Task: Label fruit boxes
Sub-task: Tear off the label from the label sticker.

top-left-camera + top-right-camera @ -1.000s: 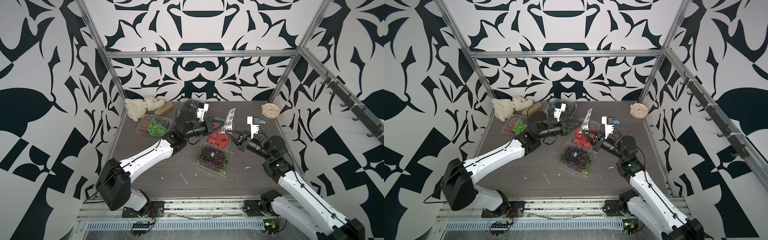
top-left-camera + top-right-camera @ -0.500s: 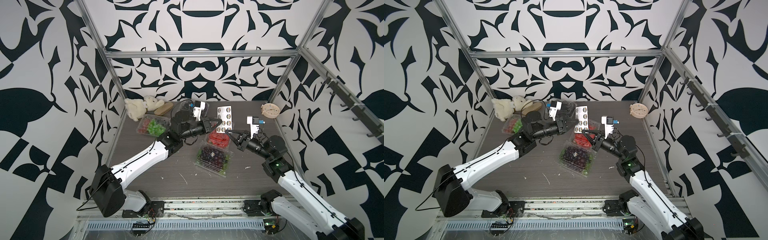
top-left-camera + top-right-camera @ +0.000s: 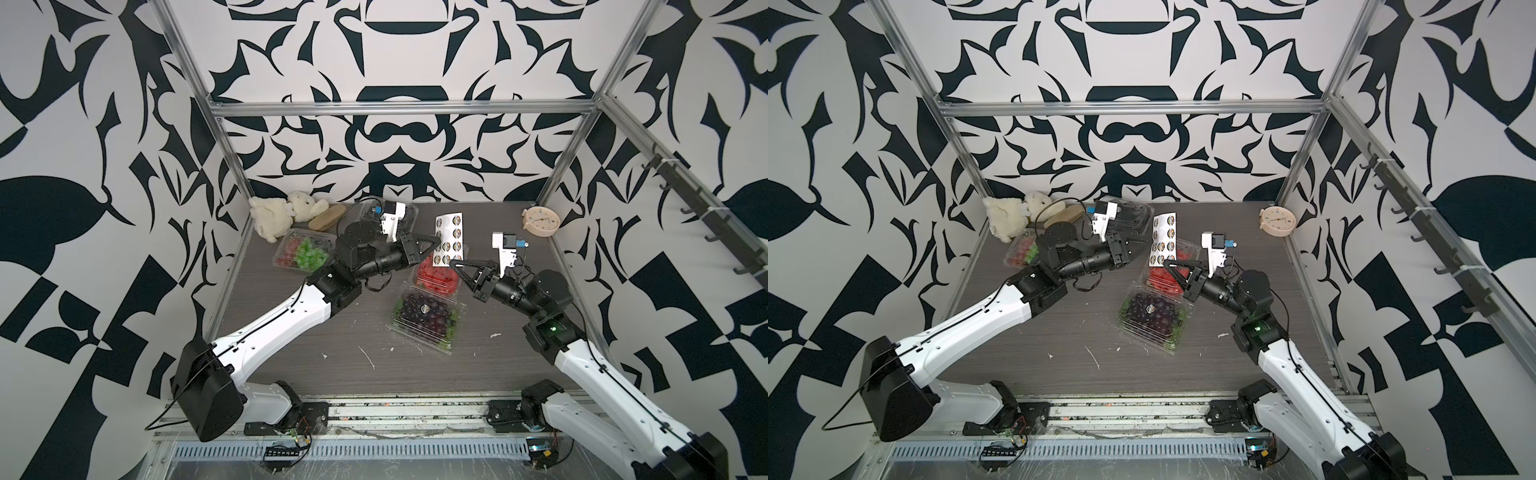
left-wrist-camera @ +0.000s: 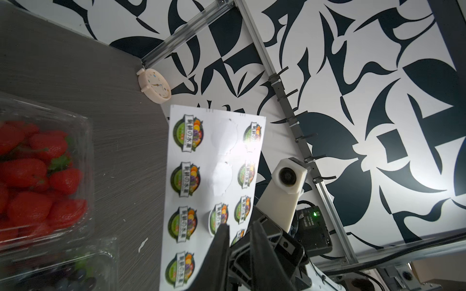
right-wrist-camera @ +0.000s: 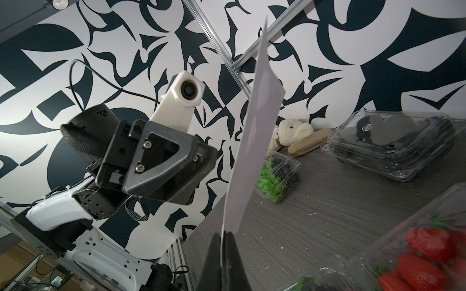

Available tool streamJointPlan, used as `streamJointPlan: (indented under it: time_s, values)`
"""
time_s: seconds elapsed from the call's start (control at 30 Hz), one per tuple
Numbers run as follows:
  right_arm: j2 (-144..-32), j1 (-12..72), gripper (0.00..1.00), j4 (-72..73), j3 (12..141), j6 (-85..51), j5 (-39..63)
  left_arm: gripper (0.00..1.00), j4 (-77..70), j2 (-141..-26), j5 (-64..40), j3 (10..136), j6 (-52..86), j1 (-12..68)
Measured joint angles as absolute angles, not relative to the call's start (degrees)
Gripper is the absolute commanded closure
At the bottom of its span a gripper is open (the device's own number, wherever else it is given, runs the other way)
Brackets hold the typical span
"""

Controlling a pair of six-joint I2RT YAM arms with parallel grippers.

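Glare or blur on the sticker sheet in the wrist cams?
Left wrist view: glare washes out the sticker sheet around its two empty spots, printed stickers elsewhere legible. Right wrist view: only the sheet's blank back shows; right hand dark and blurred.

Walls [image 3: 395, 62]: black-white swirl pattern. Table [image 3: 332, 332]: grey wood grain. Strawberry box [image 3: 434, 276]: red. Grape box [image 3: 424, 318]: dark purple. Sticker sheet [image 3: 449, 241]: white, green rounds. Clock [image 3: 540, 221], 1 o'clock: cream.
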State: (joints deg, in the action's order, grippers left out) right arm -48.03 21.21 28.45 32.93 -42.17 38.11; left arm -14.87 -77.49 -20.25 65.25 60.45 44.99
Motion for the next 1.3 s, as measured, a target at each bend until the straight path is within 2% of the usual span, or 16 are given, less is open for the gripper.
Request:
streamJointPlan:
  time_s: [0.73, 0.9, 1.17, 1.27, 1.3]
  values:
    - [-48.05, 21.26, 1.0, 28.32, 32.91, -41.78, 38.11, 0.79, -15.33, -82.15, -23.62, 66.63, 66.26, 44.95]
    - [-48.05, 21.26, 1.0, 28.32, 32.93, -41.78, 38.11, 0.86, -15.27, -82.28, -23.88, 66.81, 66.59, 44.95]
    - [-48.05, 21.43, 1.0, 28.32, 32.93, -41.78, 38.11, 0.88, -15.09, -83.2, -24.29, 67.79, 66.63, 44.95]
    - [-48.05, 21.47, 1.0, 28.32, 32.93, -41.78, 38.09, 1.0, -14.66, -83.48, -24.29, 68.29, 66.67, 44.95]
    - [-48.05, 21.47, 1.0, 28.32, 32.93, -41.78, 38.06, 1.0, -14.35, -83.66, -24.29, 68.45, 66.57, 44.97]
